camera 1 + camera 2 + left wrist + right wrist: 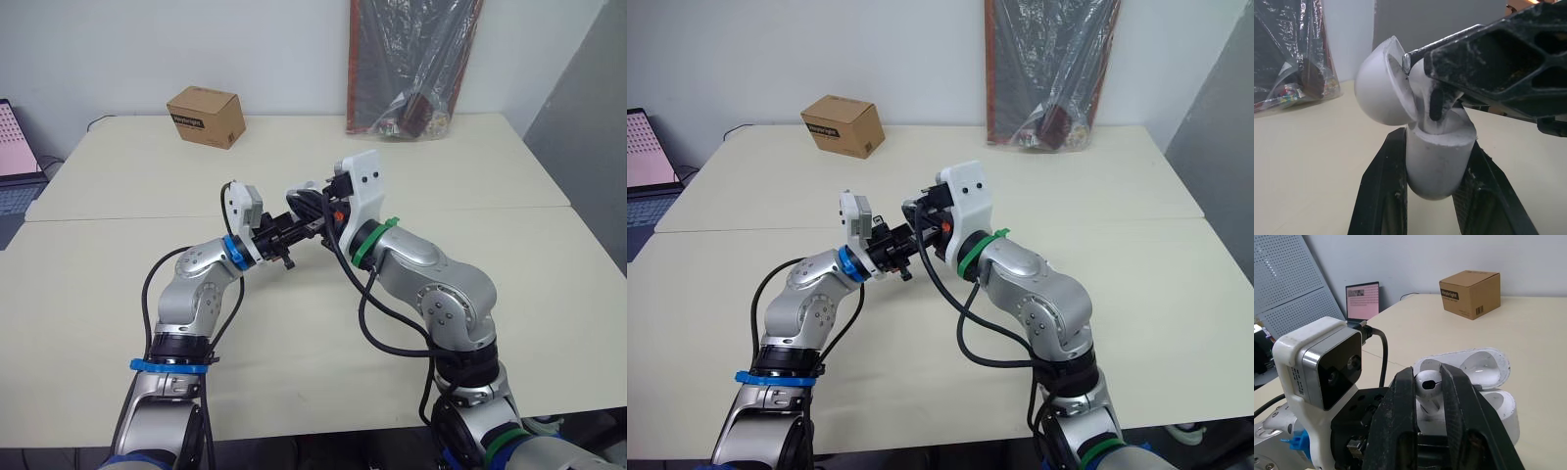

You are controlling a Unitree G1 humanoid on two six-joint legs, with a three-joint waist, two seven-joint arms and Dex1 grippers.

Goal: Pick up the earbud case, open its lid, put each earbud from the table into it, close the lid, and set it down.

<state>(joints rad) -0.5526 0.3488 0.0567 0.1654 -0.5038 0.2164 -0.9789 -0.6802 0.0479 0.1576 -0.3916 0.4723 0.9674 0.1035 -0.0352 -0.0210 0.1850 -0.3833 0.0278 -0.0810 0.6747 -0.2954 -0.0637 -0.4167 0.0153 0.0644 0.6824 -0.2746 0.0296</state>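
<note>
My left gripper [1435, 143] is shut on the white earbud case [1437, 164] and holds it upright above the table. The case's lid [1382, 84] is swung open. My right gripper [1428, 375] is shut on a white earbud [1428, 382], whose stem points down into the open case [1496, 406]. The earbud [1422, 90] rests at the case's mouth under the right fingers [1498, 58]. In the left eye view the two grippers [297, 230] meet over the middle of the table.
A brown cardboard box [206, 116] stands at the table's back left. A plastic-wrapped dark bundle [411, 64] leans against the wall at the back right. A laptop [15, 157] sits beyond the beige table's [294, 382] left edge.
</note>
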